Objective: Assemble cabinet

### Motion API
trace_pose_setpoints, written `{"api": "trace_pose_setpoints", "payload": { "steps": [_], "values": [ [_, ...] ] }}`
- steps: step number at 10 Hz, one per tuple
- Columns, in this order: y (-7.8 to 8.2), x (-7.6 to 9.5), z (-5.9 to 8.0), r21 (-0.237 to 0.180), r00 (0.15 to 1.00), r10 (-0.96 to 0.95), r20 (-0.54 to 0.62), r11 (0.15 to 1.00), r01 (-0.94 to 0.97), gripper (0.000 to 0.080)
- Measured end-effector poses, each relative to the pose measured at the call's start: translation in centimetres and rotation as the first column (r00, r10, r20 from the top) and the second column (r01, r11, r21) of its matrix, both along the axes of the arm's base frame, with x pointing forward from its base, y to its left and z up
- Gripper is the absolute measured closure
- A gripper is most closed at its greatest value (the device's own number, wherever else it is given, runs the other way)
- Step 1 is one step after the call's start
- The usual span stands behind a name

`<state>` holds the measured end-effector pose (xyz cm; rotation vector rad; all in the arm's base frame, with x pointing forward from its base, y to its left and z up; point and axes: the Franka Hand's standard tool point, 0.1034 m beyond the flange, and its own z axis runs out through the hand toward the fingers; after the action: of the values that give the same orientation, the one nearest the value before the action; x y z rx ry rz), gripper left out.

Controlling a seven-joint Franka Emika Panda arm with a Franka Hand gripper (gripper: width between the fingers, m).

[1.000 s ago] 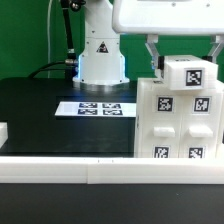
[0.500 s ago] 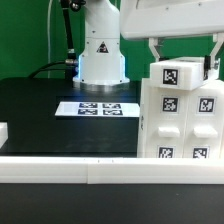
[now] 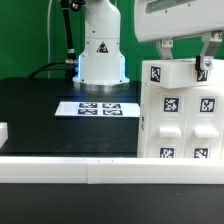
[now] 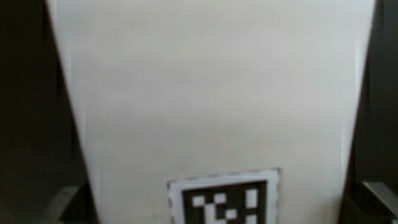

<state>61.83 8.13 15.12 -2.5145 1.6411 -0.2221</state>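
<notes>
Far at the exterior view's left, on the black table top (image 3: 40, 110): the end of a white side rail (image 3: 3, 131), part of the fixed border. Along the front: a long white rail (image 3: 70, 172). At centre, flat on the table before the arm's white base (image 3: 101, 50): the marker board (image 3: 98, 107), thin, white, printed with two rows of square tags. At the exterior view's right: the cabinet (image 3: 180, 125), a large white boxy plastic body with two flat doors, jutting handles and black-and-white tags, standing upright. Resting on top of it: a small white tagged panel (image 3: 178, 71), gripped from above by the two-finger gripper (image 3: 184, 62), fingers pressed against either side. In the wrist view: the same panel (image 4: 196, 100) filling the frame, one tag at its edge, dark fingertips (image 4: 377, 198) flanking it.

Judged from this: body upright and apparently built, top piece being seated but not yet released. Whether fully home, impossible to tell. No loose part in sight still to fit.
</notes>
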Motion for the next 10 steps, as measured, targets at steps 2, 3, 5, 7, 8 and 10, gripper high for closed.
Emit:
{"api": "trace_pose_setpoints", "payload": {
  "steps": [2, 3, 5, 7, 8, 10],
  "values": [
    [-0.01, -0.15, -0.03, 0.042, 0.975, -0.221, -0.011, 0.974, 0.221, 0.0238],
    [-0.03, -0.26, -0.05, 0.067, 0.944, -0.33, -0.019, 0.942, 0.33, 0.0238],
    [0.0, -0.36, -0.05, 0.103, 0.862, -0.506, -0.041, 0.856, 0.507, 0.0238],
    [-0.18, -0.56, -0.05, 0.118, 0.763, -0.643, -0.07, 0.754, 0.646, 0.0238],
    [-0.28, -0.64, 0.0, 0.122, 0.727, -0.682, -0.082, 0.717, 0.686, 0.0238],
    [-0.26, -0.67, -0.09, 0.122, 0.737, -0.671, -0.083, 0.727, 0.675, 0.0238]
  ]
}}
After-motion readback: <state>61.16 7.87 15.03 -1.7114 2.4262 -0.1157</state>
